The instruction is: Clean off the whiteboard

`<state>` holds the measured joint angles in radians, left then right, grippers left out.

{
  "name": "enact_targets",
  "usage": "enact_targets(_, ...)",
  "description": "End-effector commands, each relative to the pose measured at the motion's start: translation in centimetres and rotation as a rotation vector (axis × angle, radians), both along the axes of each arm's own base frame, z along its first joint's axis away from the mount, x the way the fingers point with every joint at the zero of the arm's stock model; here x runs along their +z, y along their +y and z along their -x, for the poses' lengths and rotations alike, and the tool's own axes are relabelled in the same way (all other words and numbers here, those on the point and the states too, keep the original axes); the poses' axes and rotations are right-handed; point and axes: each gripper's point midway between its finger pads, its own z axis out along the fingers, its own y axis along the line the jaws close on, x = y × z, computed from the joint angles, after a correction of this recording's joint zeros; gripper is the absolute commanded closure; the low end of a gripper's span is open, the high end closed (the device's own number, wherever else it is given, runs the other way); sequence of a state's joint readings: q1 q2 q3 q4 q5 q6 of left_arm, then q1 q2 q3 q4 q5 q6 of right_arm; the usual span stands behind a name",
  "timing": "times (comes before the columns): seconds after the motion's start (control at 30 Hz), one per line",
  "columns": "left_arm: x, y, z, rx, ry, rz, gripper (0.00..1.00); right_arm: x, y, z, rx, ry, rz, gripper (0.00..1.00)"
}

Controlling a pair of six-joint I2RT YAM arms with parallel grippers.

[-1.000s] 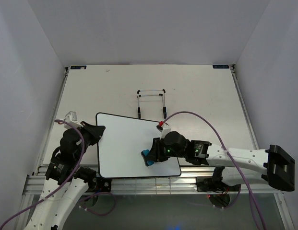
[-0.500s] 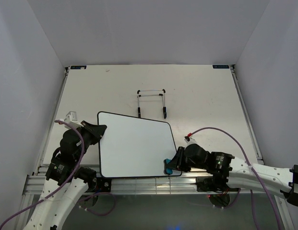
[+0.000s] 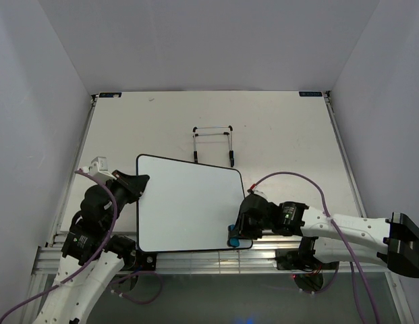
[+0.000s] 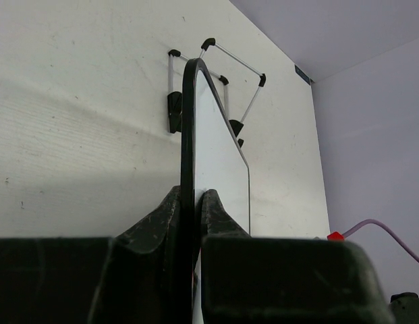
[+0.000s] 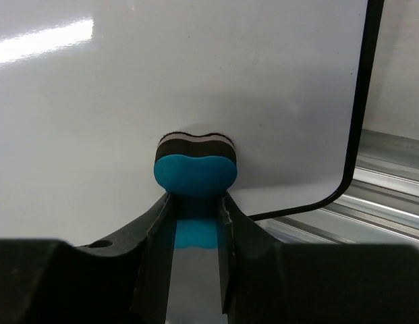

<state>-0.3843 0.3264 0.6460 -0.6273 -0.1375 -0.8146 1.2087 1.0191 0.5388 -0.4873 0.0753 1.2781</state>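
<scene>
Note whiteboard (image 3: 185,202) held tilted over table (image 3: 283,135), near edge, btwn arms. Expect thin, stiff, light, slick; prob slides if unpinned. Take by rim, not face. See L gripper (image 3: 140,184) pinching left rim; R gripper (image 3: 235,236) clamped on blue eraser (image 5: 194,172), near-right corner.

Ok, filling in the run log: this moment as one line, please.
left jaws: shut on whiteboard, left edge | right jaws: shut on blue eraser | eraser: on board's near-right corner | writing: none visible
</scene>
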Motion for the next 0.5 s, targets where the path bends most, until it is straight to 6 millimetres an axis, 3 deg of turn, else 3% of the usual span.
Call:
enact_targets(0.0,-0.6,2.3,-0.8,0.099,0.004,-0.129,1.0,-8.0,-11.1,2.7,0.013,0.091,0.489,0.92)
enact_targets(0.23,-1.1,1.9,-0.9,0.083,0.018,-0.127,1.0,-5.4,-10.0,1.6,-0.047,0.03,0.404,0.92)
enact_targets(0.3,-1.1,1.9,-0.9,0.082,0.021,-0.132,1.0,-4.9,-10.8,1.2,-0.058,0.007,0.447,0.92)
enact_targets(0.47,-1.2,1.6,-0.8,0.066,0.029,-0.138,1.0,-1.4,-9.5,-2.2,-0.166,-0.173,0.306,0.92)
